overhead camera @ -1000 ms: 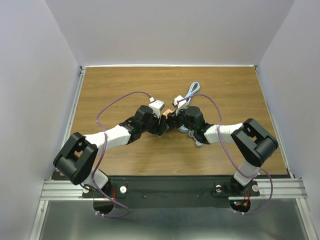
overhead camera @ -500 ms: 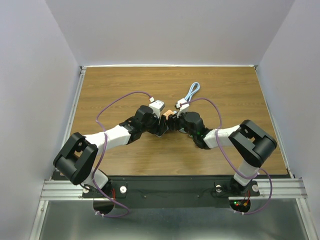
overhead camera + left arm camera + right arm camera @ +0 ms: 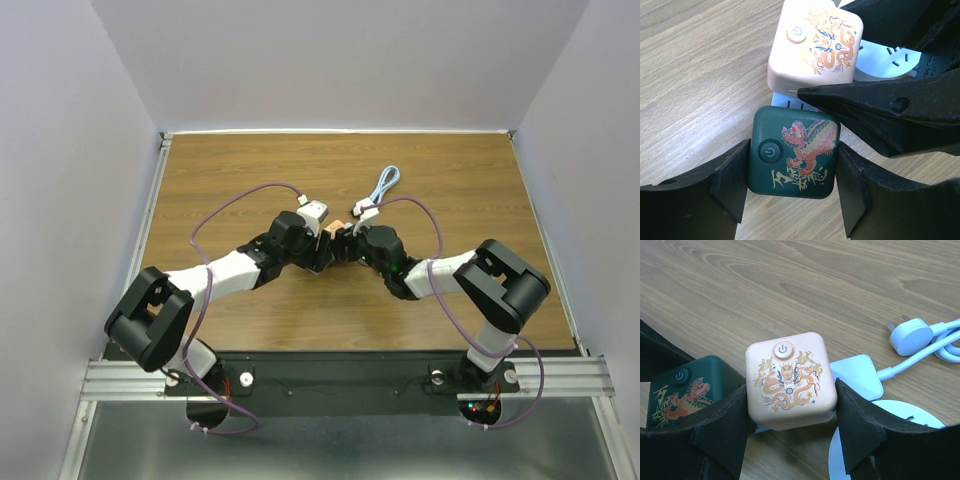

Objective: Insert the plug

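Peach plug [image 3: 787, 382] upright, button face up, gripped by right pincer [image 3: 790, 407]

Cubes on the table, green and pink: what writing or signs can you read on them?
Green cube: a power sign on its button; gold Chinese characters, not legible to me.
Pink cube: a power sign on its button; gold Chinese characters, likewise unreadable.
Nothing else.

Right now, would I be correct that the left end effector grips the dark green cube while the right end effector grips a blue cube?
Not quite: the right end effector grips a peach cube, not a blue one, as the right wrist view shows. The left end effector does grip the dark green cube.
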